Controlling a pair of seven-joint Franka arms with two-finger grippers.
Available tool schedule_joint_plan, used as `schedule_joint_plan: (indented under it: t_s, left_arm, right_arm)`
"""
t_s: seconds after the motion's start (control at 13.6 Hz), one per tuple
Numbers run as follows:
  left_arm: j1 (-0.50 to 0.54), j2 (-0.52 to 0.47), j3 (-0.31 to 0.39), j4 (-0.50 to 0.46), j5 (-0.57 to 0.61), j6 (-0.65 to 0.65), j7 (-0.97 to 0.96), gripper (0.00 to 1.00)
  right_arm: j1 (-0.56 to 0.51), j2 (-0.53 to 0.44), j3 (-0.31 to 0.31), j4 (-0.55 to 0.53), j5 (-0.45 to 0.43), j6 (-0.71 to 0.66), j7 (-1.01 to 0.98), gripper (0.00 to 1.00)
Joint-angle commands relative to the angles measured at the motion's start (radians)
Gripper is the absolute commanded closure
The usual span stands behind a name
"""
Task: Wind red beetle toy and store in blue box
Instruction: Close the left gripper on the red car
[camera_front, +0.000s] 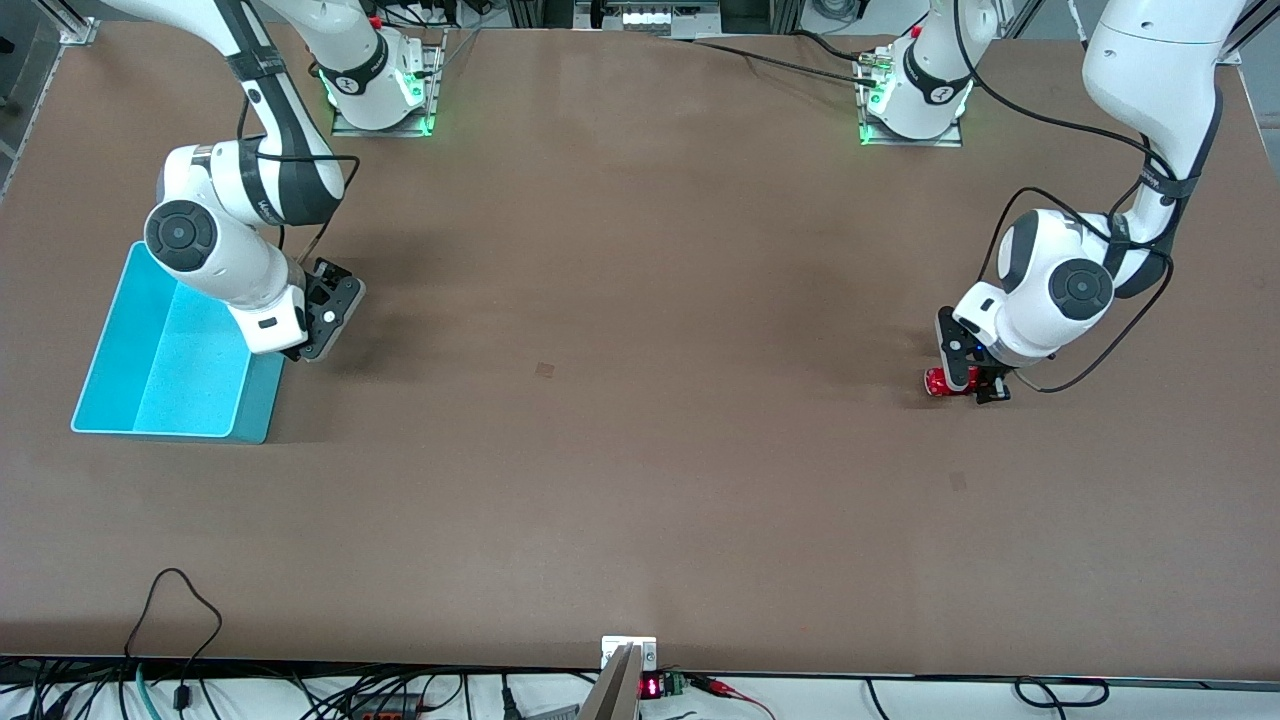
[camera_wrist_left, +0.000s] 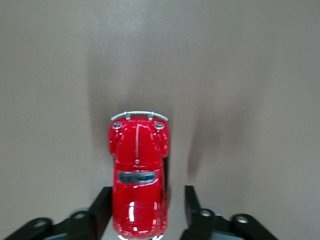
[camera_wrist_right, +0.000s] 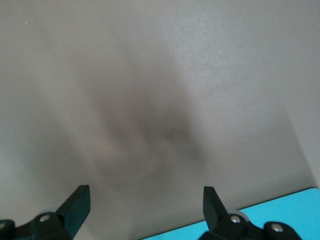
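Observation:
The red beetle toy stands on the brown table at the left arm's end. My left gripper is down at the table with its fingers on either side of the toy's rear. In the left wrist view the toy lies between the two black fingers; one finger is against its side and a gap shows at the other. The gripper is open. The blue box stands at the right arm's end. My right gripper is open and empty, well above the table beside the box's wall.
The brown table is bare between the two arms. The arm bases stand at the table's back edge. Cables and a small device lie along the table's front edge.

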Motion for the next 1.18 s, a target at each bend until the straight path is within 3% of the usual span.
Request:
schedule_joint_plan:
  t_s: [0.0, 0.29, 0.59, 1.1]
  left_arm:
    - [0.015, -0.003, -0.007, -0.007, 0.017, 0.015, 0.014, 0.45]
    - [0.014, -0.001, -0.007, -0.006, 0.019, 0.012, 0.017, 0.54]
    - [0.014, 0.002, -0.009, 0.002, 0.019, 0.01, 0.127, 0.55]
    - [0.014, 0.009, -0.007, 0.003, 0.005, 0.01, 0.104, 0.59]
  right_arm:
    - [-0.01, 0.0, 0.005, -0.006, -0.009, 0.017, -0.017, 0.0]
    - [-0.01, 0.002, 0.003, -0.004, -0.009, 0.018, -0.015, 0.0]
    - [-0.012, 0.005, 0.003, -0.003, -0.009, 0.018, -0.017, 0.0]
    - [-0.012, 0.008, 0.003, -0.003, -0.009, 0.023, -0.017, 0.0]
